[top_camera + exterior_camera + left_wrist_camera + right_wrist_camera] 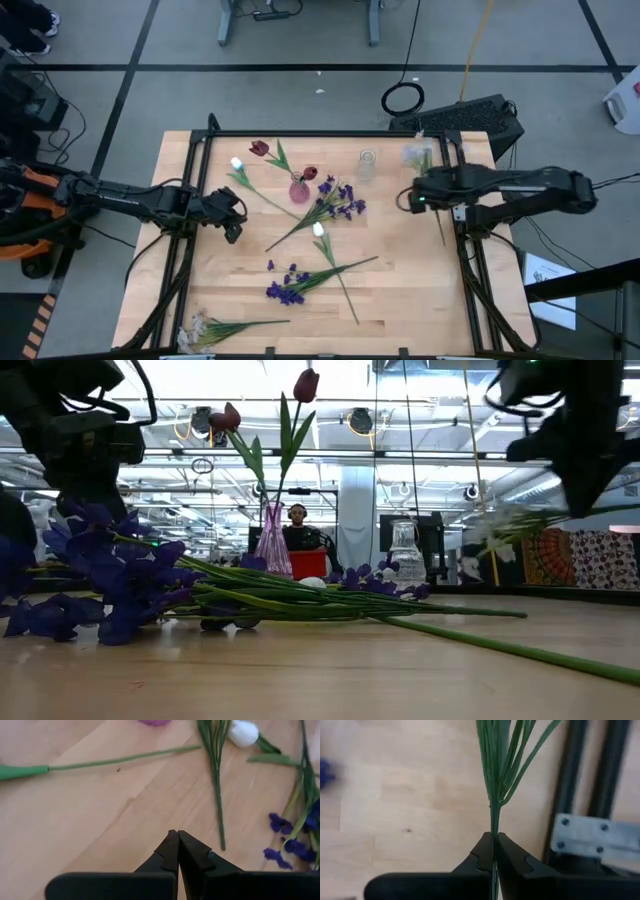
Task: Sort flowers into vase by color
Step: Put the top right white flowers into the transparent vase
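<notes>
Pale wood planks make up the bench [400, 300], edged by a dark metal frame [470, 280] and standing on a grey tiled floor [300, 90] crossed by dark lines. Beyond it, the low view shows a bright hall with ceiling lights and a person [297, 520] seated behind a red box [308, 564].

Purple flowers [286, 288] lie near the front middle, another purple bunch [340, 200] by the centre, one white tulip [318, 230] between them, another at the back left, and a spray of tiny white blossoms [205, 328] at the front left corner. Two dark red tulips [260, 148] stand in a pink vase [299, 190]; a clear vase [367, 163] stands apart, toward the back.

At the right edge, the right gripper [494, 840] has its jaws closed on the thin green stem of a white spray [495, 765]. The left gripper [178, 837] hangs over bare wood on the left side, jaws pressed together on nothing.
</notes>
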Controlling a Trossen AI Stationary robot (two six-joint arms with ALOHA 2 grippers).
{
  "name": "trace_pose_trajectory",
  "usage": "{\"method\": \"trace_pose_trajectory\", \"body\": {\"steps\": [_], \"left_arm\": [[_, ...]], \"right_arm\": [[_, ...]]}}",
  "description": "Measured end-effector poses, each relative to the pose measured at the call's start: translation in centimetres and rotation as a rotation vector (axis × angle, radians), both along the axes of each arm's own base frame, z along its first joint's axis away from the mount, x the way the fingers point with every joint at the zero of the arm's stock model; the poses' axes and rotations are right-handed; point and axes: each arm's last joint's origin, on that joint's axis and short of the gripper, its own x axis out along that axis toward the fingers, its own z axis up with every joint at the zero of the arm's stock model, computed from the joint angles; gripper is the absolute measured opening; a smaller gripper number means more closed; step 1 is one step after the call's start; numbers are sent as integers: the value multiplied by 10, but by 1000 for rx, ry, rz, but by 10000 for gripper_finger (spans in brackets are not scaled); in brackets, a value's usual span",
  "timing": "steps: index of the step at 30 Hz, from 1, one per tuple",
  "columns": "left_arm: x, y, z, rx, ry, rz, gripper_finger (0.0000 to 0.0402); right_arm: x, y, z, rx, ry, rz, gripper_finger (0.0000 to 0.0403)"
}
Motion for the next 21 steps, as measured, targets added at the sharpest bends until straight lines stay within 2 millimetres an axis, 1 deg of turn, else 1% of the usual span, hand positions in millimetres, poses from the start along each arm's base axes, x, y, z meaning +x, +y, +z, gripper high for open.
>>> {"method": "trace_pose_trajectory", "body": {"steps": [2, 4, 6, 8, 11, 13, 15, 19, 21], "left_arm": [[1, 0, 1, 3, -15, 4, 11], [2, 0, 2, 5, -28, 6, 11], [3, 0, 2, 10, -37, 11, 11], [3, 1, 2, 20, -36, 20, 11], [3, 2, 2, 46, -39, 42, 11], [3, 2, 3, 63, -45, 57, 11], [4, 2, 4, 66, -60, 62, 11], [7, 3, 6, 80, -98, 81, 11], [7, 3, 7, 95, -106, 96, 11]], "right_arm": [[-7, 0, 6, -37, -59, -16, 1], [-6, -2, 9, -98, -140, 54, 1], [0, -7, 7, -163, -243, 118, 1], [11, -16, 5, -240, -366, 176, 1], [26, -37, 1, -386, -517, 245, 0], [28, -55, 0, -473, -582, 244, 0], [27, -73, 7, -557, -655, 252, 0], [21, -105, 26, -670, -870, 381, 0], [19, -120, 33, -748, -943, 447, 0]]}}
